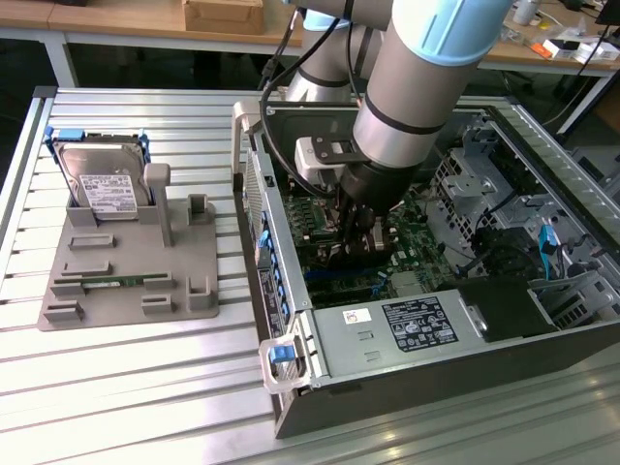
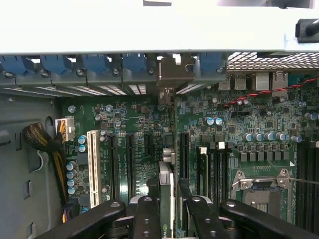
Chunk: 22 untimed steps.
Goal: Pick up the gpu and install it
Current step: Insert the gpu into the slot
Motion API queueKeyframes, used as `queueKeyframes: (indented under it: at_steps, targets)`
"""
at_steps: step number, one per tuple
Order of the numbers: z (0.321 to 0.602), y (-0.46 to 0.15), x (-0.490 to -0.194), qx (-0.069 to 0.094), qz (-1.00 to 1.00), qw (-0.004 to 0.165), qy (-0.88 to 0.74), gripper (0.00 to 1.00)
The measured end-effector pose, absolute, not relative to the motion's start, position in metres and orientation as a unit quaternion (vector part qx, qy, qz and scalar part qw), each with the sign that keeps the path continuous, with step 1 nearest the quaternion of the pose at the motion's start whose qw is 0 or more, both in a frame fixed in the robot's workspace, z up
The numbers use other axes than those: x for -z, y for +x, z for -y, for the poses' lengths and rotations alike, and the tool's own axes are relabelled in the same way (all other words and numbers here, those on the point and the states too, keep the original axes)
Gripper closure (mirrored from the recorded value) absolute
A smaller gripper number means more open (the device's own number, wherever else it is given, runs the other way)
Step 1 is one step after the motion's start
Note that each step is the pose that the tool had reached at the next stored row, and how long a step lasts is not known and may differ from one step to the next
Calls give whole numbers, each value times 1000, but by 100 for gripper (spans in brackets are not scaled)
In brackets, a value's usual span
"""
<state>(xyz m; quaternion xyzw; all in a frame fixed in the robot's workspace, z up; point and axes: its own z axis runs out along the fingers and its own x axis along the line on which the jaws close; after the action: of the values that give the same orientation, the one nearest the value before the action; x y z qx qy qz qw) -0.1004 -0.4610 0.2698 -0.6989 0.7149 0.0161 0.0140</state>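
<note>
The slatted metal table [image 1: 126, 387] is carrying an open computer case [image 1: 417, 387], lying on its side toward the exterior view's right. The robot arm [image 1: 417, 87] is reaching down into the case over the green motherboard [image 2: 139, 124]. To the exterior view's left, a grey holder tray [image 1: 126, 281] is sitting on the table, with a hard drive [image 1: 105, 189] standing upright at its far end and a narrow green memory stick [image 1: 114, 282] lying in a slot near its front.

In the wrist view, the claw [image 2: 167, 206] is closing its black fingers [image 2: 147, 214] on the gpu [image 2: 166, 184], gripping the thin card edge-on from both sides. The card is standing upright over the motherboard, in line with the dark expansion slots beside the white slot [image 2: 92, 162]. Its silver bracket end [image 2: 172, 69] is sitting against the rear wall of the case, among the row of blue slot clips [image 2: 94, 63]. Whether the card is fully seated in its slot cannot be told.
</note>
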Motion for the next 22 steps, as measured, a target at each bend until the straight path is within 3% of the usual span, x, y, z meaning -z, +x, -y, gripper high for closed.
queueKeyframes:
  at_steps: [22]
  targets:
    - [460,-100,-271,-9,-715,7,-699,75]
